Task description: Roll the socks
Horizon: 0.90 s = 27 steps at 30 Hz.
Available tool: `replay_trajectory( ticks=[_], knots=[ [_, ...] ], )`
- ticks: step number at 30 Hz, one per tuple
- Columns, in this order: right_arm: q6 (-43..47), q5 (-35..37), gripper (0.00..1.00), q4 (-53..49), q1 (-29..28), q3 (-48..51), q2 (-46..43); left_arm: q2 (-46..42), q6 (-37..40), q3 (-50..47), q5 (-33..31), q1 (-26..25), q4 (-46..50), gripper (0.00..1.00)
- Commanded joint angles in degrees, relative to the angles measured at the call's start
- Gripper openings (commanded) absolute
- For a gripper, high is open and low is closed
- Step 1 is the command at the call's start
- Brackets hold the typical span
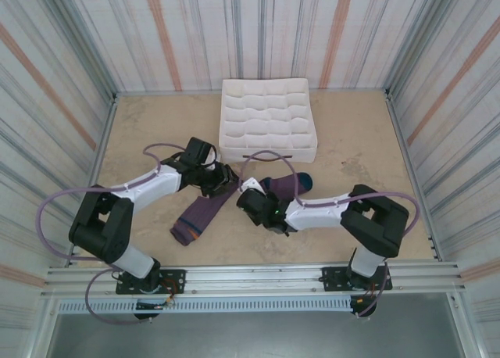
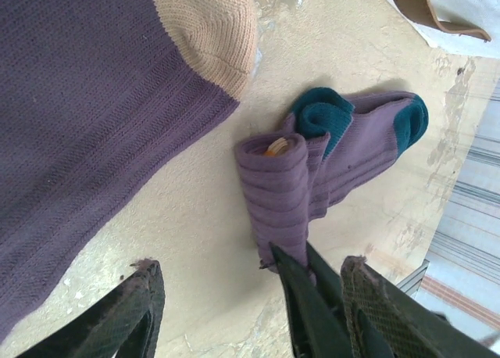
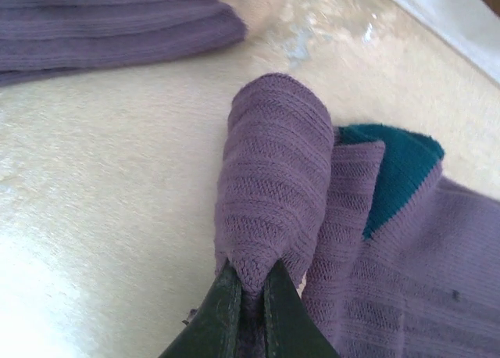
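— Where's the half-rolled sock (image 3: 273,194)?
— Just before the white box (image 1: 268,116), lying along its near wall. The right gripper (image 3: 248,295) pinches the roll's end.
— And the left gripper (image 1: 221,178)?
— Spread, empty, off the box's near-left corner, facing the roll.

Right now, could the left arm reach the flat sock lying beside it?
Probably yes. The left gripper is open and sits right next to the flat sock, with nothing between them. The right gripper is pinching the half-rolled sock, off to the side.
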State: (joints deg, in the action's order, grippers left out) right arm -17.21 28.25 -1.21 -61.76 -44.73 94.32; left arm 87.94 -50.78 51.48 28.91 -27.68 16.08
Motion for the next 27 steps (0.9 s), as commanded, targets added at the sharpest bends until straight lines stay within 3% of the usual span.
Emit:
replay_trajectory(
  ticks=[1, 7, 13, 27],
  knots=[
    [-8.5, -11.5, 0.00, 4.6, 3.5, 5.2, -4.8, -1.6, 0.8, -0.6, 0.0, 0.5, 2.0, 0.61],
    [-19.2, -25.8, 0.00, 20.2, 11.7, 17.4, -10.9, -1.6, 0.5, -1.0, -0.1, 0.4, 1.7, 0.61],
    [-26.8, -33.4, 0.00, 29.9, 17.0, 25.4, -12.8, -1.3, 0.2, -1.1, -0.1, 0.4, 1.0, 0.59],
    [-40.1, -40.6, 0.00, 31.9, 26.5, 31.7, -10.5, 5.5, -0.3, 3.5, -1.1, -6.7, -6.0, 0.58]
  ],
)
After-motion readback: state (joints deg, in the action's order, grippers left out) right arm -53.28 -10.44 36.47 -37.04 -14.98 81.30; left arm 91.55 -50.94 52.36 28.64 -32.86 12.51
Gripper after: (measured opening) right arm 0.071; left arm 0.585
